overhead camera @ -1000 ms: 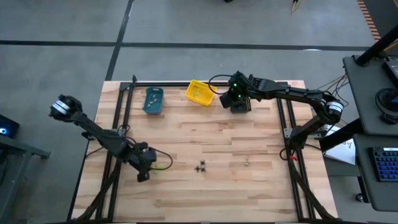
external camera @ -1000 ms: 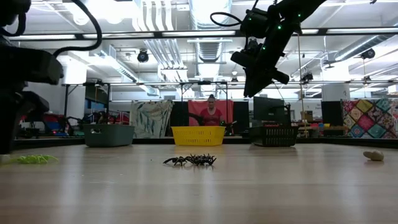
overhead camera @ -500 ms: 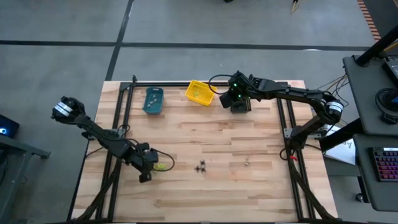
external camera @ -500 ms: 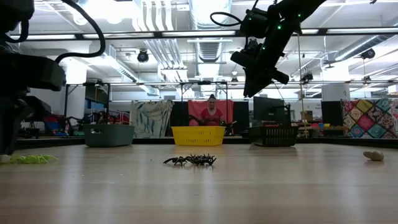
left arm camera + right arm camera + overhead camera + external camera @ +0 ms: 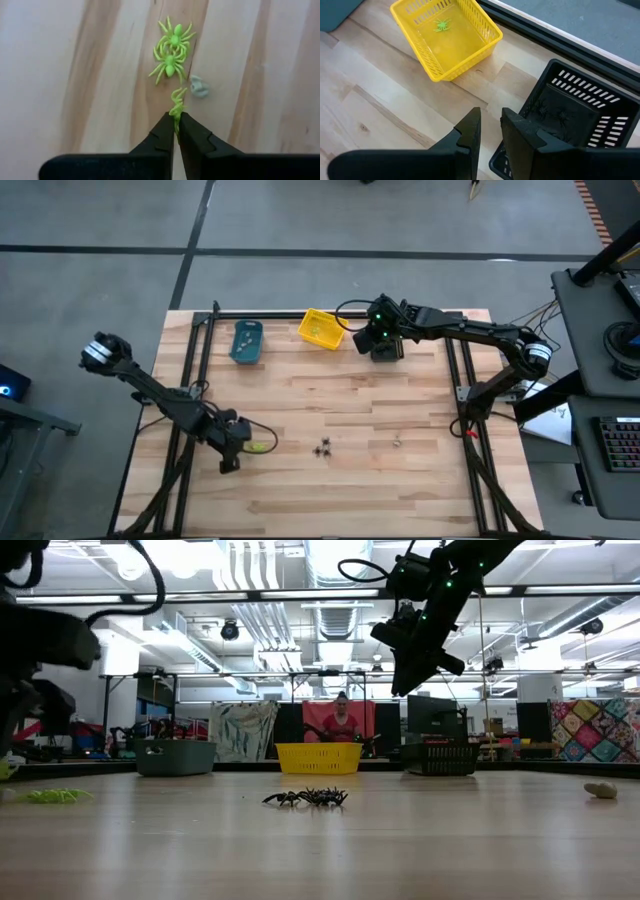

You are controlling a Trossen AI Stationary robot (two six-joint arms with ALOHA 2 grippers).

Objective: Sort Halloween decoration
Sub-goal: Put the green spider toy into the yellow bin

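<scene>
From above, the left gripper (image 5: 236,442) sat low on the near-left part of the surface (image 5: 340,395), right at the green spiders (image 5: 259,447); the black spiders (image 5: 323,449) lay well apart toward the middle and a pale trinket (image 5: 397,443) farther right. The right gripper (image 5: 380,340) hung over the black bin (image 5: 388,348) at the far edge, beside the yellow bin (image 5: 320,329) and the teal bin (image 5: 246,342), so the left arm was by far the nearer to the loose pieces. From surface height, the black spiders (image 5: 308,798) huddled mid-surface, with a green smear (image 5: 45,796) at the left. Through the left wrist, the fingers (image 5: 162,135) were clenched on the leg end of one green spider (image 5: 176,107), which stretched straight ahead from the tips, two more spiders (image 5: 172,52) lying in line beyond and a grey bit (image 5: 199,87) beside. Through the right wrist, its fingers (image 5: 470,131) stood slightly parted, holding nothing I could see, with one green spider (image 5: 441,25) already in the yellow bin.
</scene>
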